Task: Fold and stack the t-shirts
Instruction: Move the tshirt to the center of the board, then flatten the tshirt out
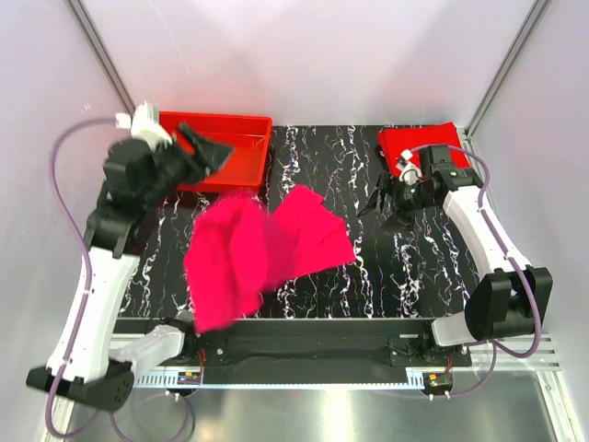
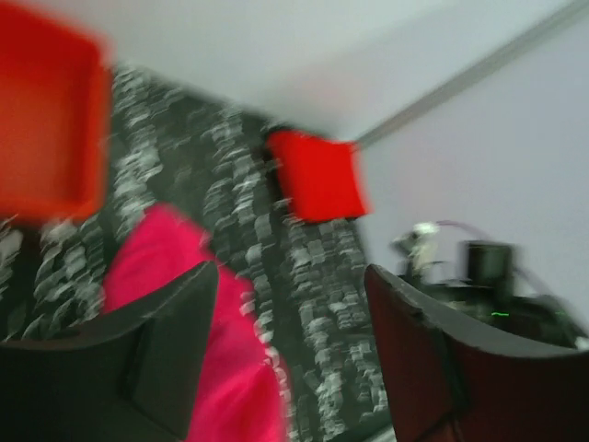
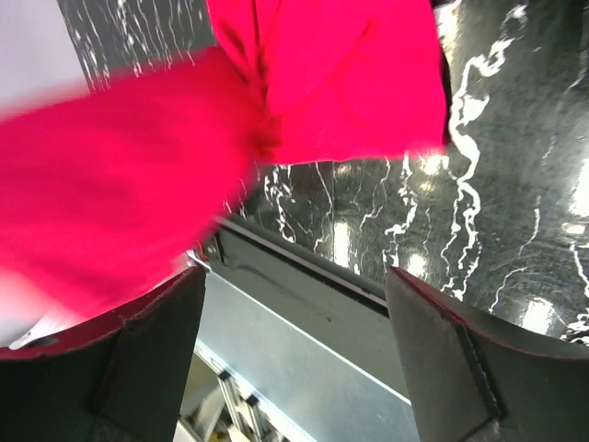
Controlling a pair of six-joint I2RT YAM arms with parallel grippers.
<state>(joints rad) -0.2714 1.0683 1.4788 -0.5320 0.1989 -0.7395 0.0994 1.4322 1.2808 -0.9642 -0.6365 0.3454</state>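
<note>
The pure red t-shirt (image 1: 419, 140) lies flat in a neat rectangle well to the right of the red tray (image 1: 248, 138), level with it along the far side of the table (image 1: 368, 276). It looks already folded, so the work in hand is probably the magenta-pink t-shirt (image 1: 262, 244). That one sits just nearer than the tray and a little to its right. It is a loose, bunched heap with one flap spread out away from the tray and a thicker, blurred mass reaching down towards the table's near edge. The right wrist view shows the cloth gathered into a pinched crease in the middle, so it is neither flat nor squared. The left gripper (image 2: 290, 276) hangs high over the near left part of the tray, its fingers spread with the magenta shirt and the table showing well beyond them, so it holds nothing. The right gripper (image 3: 294, 276) is to the right of the tray, between the magenta shirt and the red one, its jaws wide apart and likewise empty. I judge this to be the laying-out stage, before any true fold is made. The next move calls for both arms to come down and take two separate edges or corners of the magenta shirt, not the bunched middle. They should then draw it flat before doubling it over and carrying it onto the red one.
</note>
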